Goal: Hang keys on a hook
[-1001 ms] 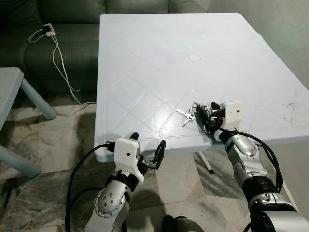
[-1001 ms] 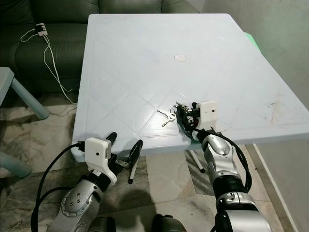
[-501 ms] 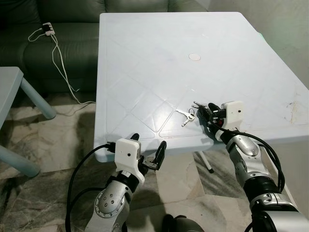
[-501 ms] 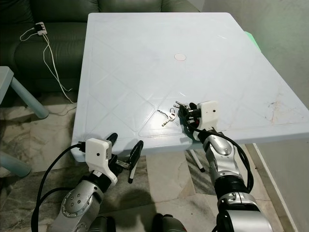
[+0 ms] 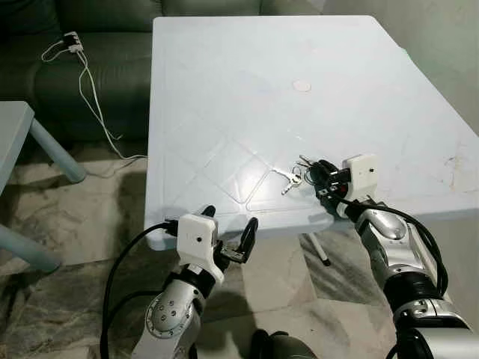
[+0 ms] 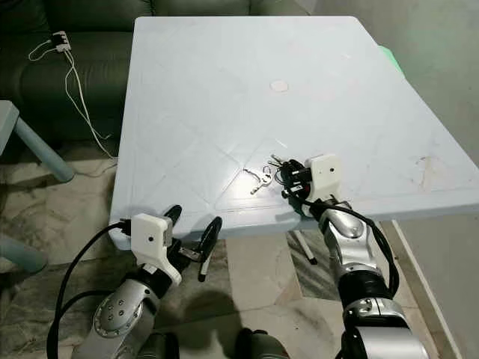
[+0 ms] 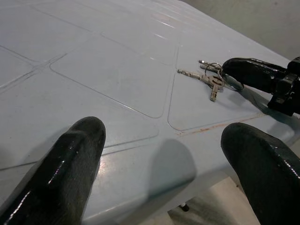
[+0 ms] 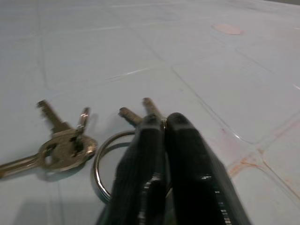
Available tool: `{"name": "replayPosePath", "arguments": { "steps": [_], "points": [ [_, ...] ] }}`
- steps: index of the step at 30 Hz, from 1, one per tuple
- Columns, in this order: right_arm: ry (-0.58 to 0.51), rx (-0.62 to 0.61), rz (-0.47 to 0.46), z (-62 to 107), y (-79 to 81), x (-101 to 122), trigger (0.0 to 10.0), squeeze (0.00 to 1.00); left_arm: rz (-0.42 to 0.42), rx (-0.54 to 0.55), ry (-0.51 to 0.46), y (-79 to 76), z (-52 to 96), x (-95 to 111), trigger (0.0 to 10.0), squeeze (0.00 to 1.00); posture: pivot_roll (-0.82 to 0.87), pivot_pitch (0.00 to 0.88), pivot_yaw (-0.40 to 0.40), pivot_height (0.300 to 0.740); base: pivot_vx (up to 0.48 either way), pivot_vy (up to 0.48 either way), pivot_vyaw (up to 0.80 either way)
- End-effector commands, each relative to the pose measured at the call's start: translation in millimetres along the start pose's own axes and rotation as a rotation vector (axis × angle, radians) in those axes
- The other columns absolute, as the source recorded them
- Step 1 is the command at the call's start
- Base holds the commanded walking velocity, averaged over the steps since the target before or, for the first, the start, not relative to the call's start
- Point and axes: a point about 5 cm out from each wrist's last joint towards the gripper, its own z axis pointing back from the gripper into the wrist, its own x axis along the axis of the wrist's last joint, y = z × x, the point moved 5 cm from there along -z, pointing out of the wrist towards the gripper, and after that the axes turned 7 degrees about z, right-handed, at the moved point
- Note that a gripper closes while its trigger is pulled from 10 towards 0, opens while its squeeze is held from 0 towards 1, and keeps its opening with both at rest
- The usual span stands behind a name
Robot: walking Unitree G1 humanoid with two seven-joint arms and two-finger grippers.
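2 grippers are in view over a pale blue plastic tabletop (image 5: 224, 82). The keys (image 5: 290, 178) lie flat on the tabletop close to its near edge: a metal ring with several silver keys fanned out from it, 2 of them spread toward the robot's left and 2 shorter ones lying by the ring's far side.

The right gripper (image 5: 316, 173) is down at the tabletop at the keys. In the right wrist view its 2 black fingers (image 8: 183, 164) are pressed together side by side with no gap between them, their tips over the ring's rim (image 8: 101, 159) and touching or just above the 2 shorter keys. Whether the ring is actually pinched between the fingers cannot be told; the keys lie flat on the surface. The 2 spread keys lie just beside the fingertips on the robot's left, apart from them.

The left gripper (image 5: 228, 230) hangs at the near edge of the tabletop, well apart from the keys, with its fingers spread wide and nothing between them. In the left wrist view the keys (image 7: 211, 80) appear across the tabletop, with the right gripper's black fingers (image 7: 253, 74) lying at the ring.

A dark green sofa (image 5: 112, 60) stands beyond the tabletop's left side, with a white cable (image 5: 93, 105) trailing from it to the marble floor (image 5: 82, 202).
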Motion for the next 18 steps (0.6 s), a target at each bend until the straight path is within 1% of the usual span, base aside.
{"name": "replayPosePath", "arguments": {
  "steps": [1, 2, 3, 4, 5, 6, 8, 9, 10, 11, 12, 13, 14, 15, 16, 17, 18],
  "points": [
    [0.034, 0.026, 0.044, 3.4, -0.8, -3.8, 0.0, 0.00, 0.013, -0.010, 0.008, -5.3, 1.0, -1.6, 10.0, 0.00, 0.05, 0.221, -0.129, 0.721, 0.000, 0.000, 0.00],
    [0.037, 0.037, 0.075, 3.4, -0.1, -2.7, 0.0, 0.00, 0.012, -0.009, 0.007, -5.2, 0.9, -1.2, 10.0, 0.00, 0.05, 0.222, -0.130, 0.721, 0.000, 0.000, 0.00],
    [0.033, 0.075, 0.116, 4.5, 2.7, 0.3, 0.8, 0.00, 0.011, -0.006, 0.006, -4.7, 1.4, -0.5, 10.0, 0.00, 0.05, 0.222, -0.130, 0.721, 0.000, 0.000, 0.00],
    [0.029, 0.089, 0.129, 5.0, 3.6, 1.6, 0.0, 0.00, 0.011, -0.005, 0.005, -4.5, 1.4, -0.4, 10.0, 0.00, 0.05, 0.224, -0.131, 0.721, 0.000, 0.000, 0.00],
    [0.025, 0.097, 0.145, 5.5, 3.7, 3.1, 0.0, 0.00, 0.012, -0.004, 0.005, -4.3, 1.6, -0.3, 10.0, 0.00, 0.05, 0.224, -0.131, 0.721, 0.000, 0.000, 0.00],
    [0.030, 0.101, 0.165, 5.5, 2.7, 4.6, 2.1, 0.00, 0.013, -0.004, 0.004, -4.1, 1.7, -0.3, 10.0, 0.00, 0.05, 0.226, -0.132, 0.721, 0.000, 0.000, 0.00],
    [0.035, 0.102, 0.170, 5.3, 2.1, 5.0, 2.1, 0.00, 0.013, -0.003, 0.005, -4.0, 1.8, -0.3, 10.0, 0.00, 0.05, 0.226, -0.132, 0.721, 0.000, 0.000, 0.00],
    [0.022, 0.098, 0.183, 4.4, 0.9, 10.9, 2.3, 0.00, 0.016, -0.002, 0.004, -4.0, 1.7, -0.4, 10.0, 0.00, 0.04, 0.229, -0.131, 0.721, 0.000, 0.000, 0.00],
    [0.013, 0.086, 0.185, 3.5, -0.3, 14.0, 2.7, 0.00, 0.017, -0.002, 0.004, -4.1, 1.5, -0.4, 10.0, 0.00, 0.04, 0.229, -0.131, 0.721, 0.000, 0.000, 0.00],
    [0.013, 0.086, 0.185, 3.5, -0.3, 14.0, 2.7, 0.00, 0.017, -0.002, 0.004, -4.1, 1.5, -0.4, 10.0, 0.00, 0.04, 0.229, -0.131, 0.721, 0.000, 0.000, 0.00],
    [0.012, 0.070, 0.173, 3.0, -1.6, 15.5, 2.3, 0.00, 0.016, -0.002, 0.004, -4.4, 1.5, -0.6, 10.0, 0.00, 0.04, 0.229, -0.131, 0.721, 0.000, 0.000, 0.00],
    [0.009, 0.063, 0.164, 2.3, -1.7, 16.2, 3.3, 0.00, 0.016, -0.003, 0.004, -4.3, 1.2, -0.5, 10.0, 0.00, 0.04, 0.229, -0.128, 0.721, 0.000, 0.000, 0.00],
    [0.007, 0.058, 0.154, 1.6, -0.7, 16.6, 10.0, 0.00, 0.017, -0.003, 0.004, -4.3, 1.0, -0.4, 10.0, 0.00, 0.04, 0.229, -0.128, 0.721, 0.000, 0.000, 0.00],
    [0.003, 0.050, 0.138, 1.0, 0.6, 17.0, 10.0, 0.00, 0.017, -0.003, 0.003, -4.4, 0.8, -0.2, 10.0, 0.00, 0.04, 0.229, -0.128, 0.721, 0.000, 0.000, 0.00],
    [-0.022, 0.017, 0.043, -0.3, 2.5, 18.9, 10.0, 0.00, 0.018, -0.005, 0.001, -4.8, 0.5, 0.2, 10.0, 0.00, 0.04, 0.229, -0.128, 0.721, 0.000, 0.000, 0.00],
    [-0.022, 0.017, 0.043, -0.3, 2.5, 18.9, 10.0, 0.00, 0.018, -0.005, 0.001, -4.8, 0.5, 0.2, 10.0, 0.00, 0.04, 0.229, -0.128, 0.721, 0.000, 0.000, 0.00],
    [-0.044, 0.010, -0.004, -0.2, 3.9, 21.1, 10.0, 0.00, 0.018, -0.005, 0.001, -4.7, 0.3, 0.3, 10.0, 0.00, 0.04, 0.229, -0.125, 0.721, 0.000, 0.000, 0.00]
  ]
}}
